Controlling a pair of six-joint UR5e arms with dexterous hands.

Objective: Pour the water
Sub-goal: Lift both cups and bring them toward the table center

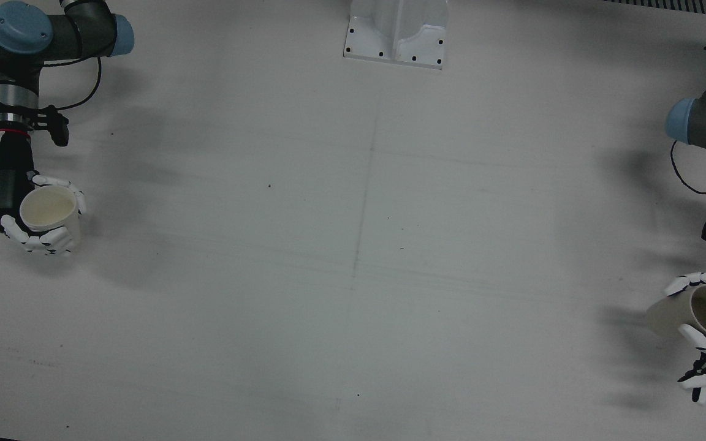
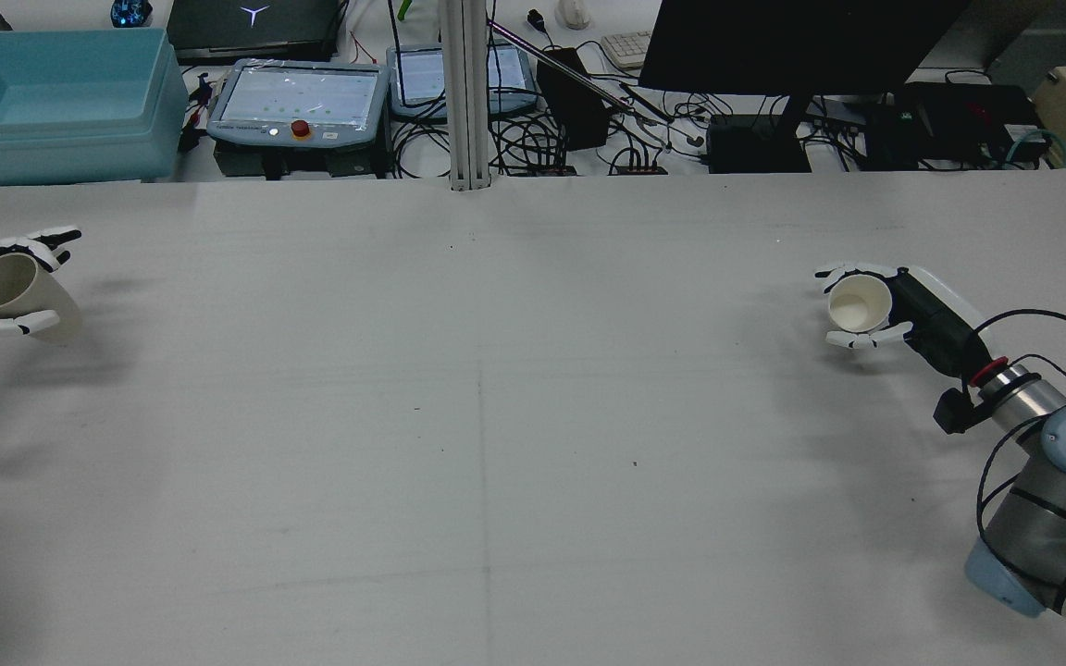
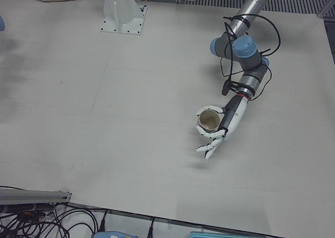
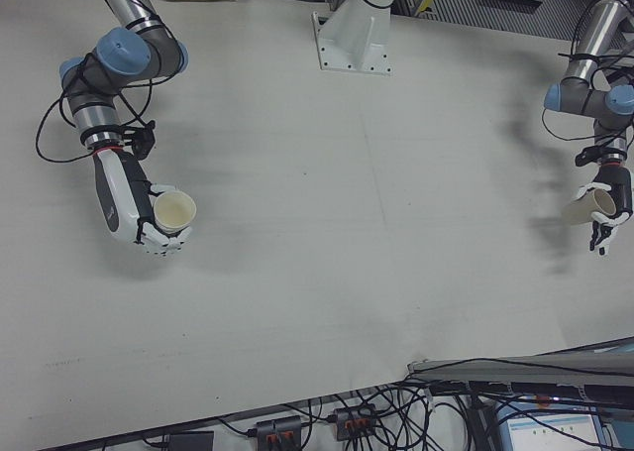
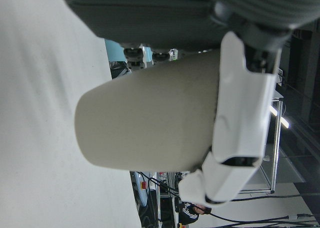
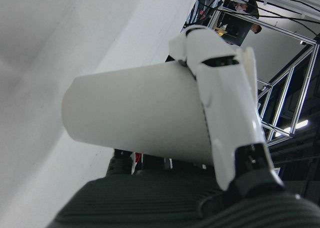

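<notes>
Cream paper cups are the whole business: the left robot hand (image 3: 217,131) is wrapped round one plain cream paper cup (image 3: 209,120), about upright with its mouth facing up, likely the pourer. The right robot hand (image 4: 149,228) clasps a second cream paper cup (image 4: 174,212), upright, probably to receive. They sit well apart above the bare white desk (image 1: 353,245).

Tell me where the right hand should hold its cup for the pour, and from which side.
Keep the grip it has: the right hand wraps the cup's side wall from the outer side, fingers below the rim. The cup is a smooth taper without a handle, and its mouth stays clear for pouring.
</notes>
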